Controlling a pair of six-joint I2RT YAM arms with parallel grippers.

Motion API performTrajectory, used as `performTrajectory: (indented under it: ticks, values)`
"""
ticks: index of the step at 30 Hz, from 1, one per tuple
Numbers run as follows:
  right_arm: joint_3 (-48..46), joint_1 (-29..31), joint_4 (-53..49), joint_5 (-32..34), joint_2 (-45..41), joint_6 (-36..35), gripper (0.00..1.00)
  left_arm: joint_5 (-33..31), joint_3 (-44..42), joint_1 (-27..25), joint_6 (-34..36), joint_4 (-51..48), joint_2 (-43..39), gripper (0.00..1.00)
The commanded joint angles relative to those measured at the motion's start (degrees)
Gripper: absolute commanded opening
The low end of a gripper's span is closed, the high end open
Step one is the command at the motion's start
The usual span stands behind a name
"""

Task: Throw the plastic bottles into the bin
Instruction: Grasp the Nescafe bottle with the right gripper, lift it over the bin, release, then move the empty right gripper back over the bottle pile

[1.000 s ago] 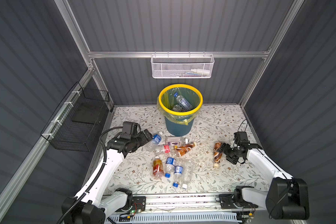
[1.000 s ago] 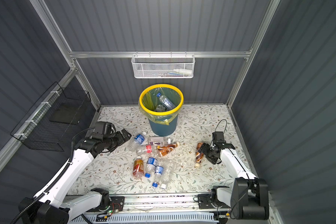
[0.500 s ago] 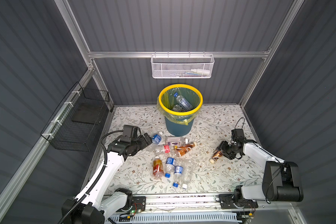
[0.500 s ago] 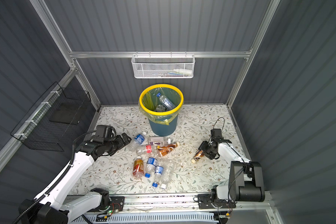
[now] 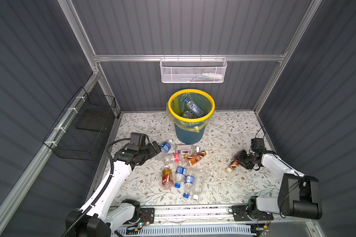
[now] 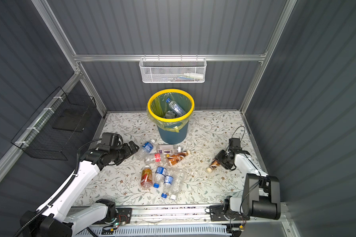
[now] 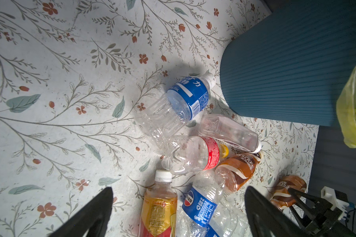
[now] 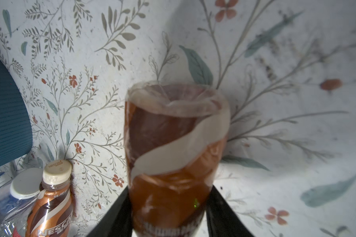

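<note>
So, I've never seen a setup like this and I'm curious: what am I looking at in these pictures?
Two white robot arms, each ending in a pincer. Two pictures look down from overhead; two come from cameras on the arms' wrists. On the floral table lie plastic bottles in front of a teal bin, which holds a few. The left pincer hangs open beside them, holding nothing. The right pincer grips a brown bottle.
</note>
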Motion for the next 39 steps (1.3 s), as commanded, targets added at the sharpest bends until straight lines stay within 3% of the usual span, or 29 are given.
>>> performTrajectory:
  ticks: [1,6,10,15,18,20,22,25,33,39]
  values:
    - [-0.4,-0.6,-4.2,-0.7,-5.3,-1.0,0.52,0.9,-0.9,0.5,0.7,-0.6,0.1,1.00]
    - [6.5,-0.4,-11.1,-8.3,-15.4,1.2,0.52,1.4,-0.7,0.6,0.8,-0.2,0.6,1.00]
    - [24.3,5.7,-12.4,-11.1,-14.7,6.6,0.53,2.1,-0.1,0.6,0.6,0.5,1.2,1.00]
    - [60.1,18.9,-12.6,-10.6,4.8,9.8,0.58,3.2,1.0,0.7,-0.2,1.5,1.5,1.00]
    - [80.5,19.9,-19.5,-8.9,18.9,10.1,0.76,4.0,2.0,0.9,-0.8,1.7,1.4,1.00]
    - [87.0,18.5,-23.4,-9.1,22.8,10.0,0.87,4.1,2.6,1.0,-0.8,1.2,0.8,1.00]
    - [82.8,18.2,-21.6,-6.5,18.9,9.3,0.92,3.5,2.5,1.4,-0.7,0.3,-0.5,1.00]
    - [68.0,16.4,-16.9,-5.6,8.2,9.8,0.93,3.8,0.9,2.8,-0.3,-0.4,-2.2,1.00]
    - [30.7,9.5,-16.9,-5.0,-13.3,7.7,0.90,5.6,-3.5,4.6,0.5,0.4,-2.3,1.00]
    - [14.1,9.0,-14.0,-6.8,-19.1,8.5,0.89,6.0,-4.3,4.7,0.5,1.7,-0.7,1.00]
